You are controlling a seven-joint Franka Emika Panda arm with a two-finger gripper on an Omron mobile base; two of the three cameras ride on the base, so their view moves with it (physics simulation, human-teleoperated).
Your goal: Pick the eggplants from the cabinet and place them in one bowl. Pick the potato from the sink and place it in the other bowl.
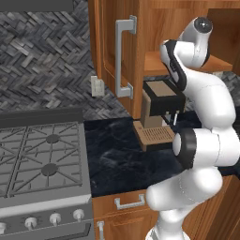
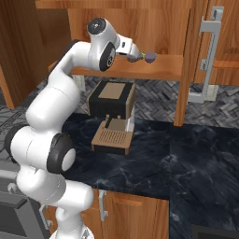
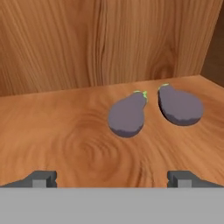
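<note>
Eggplants (image 2: 145, 57) tiny from right base; tool (image 3: 112, 178) fingertips cut off.

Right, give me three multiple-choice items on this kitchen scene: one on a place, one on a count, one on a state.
1. Where do the eggplants lie?
A. in a sink
B. on the cabinet shelf
C. on the stove

2. How many eggplants are there?
A. one
B. two
C. four

3. How is the claw?
A. open, holding nothing
B. shut on an eggplant
C. shut on a bowl

Answers:
1 B, both rest on the wooden shelf board.
2 B, two purple lumps lie side by side in the hand view.
3 A, its tips stand wide apart, short of the eggplants.
</note>
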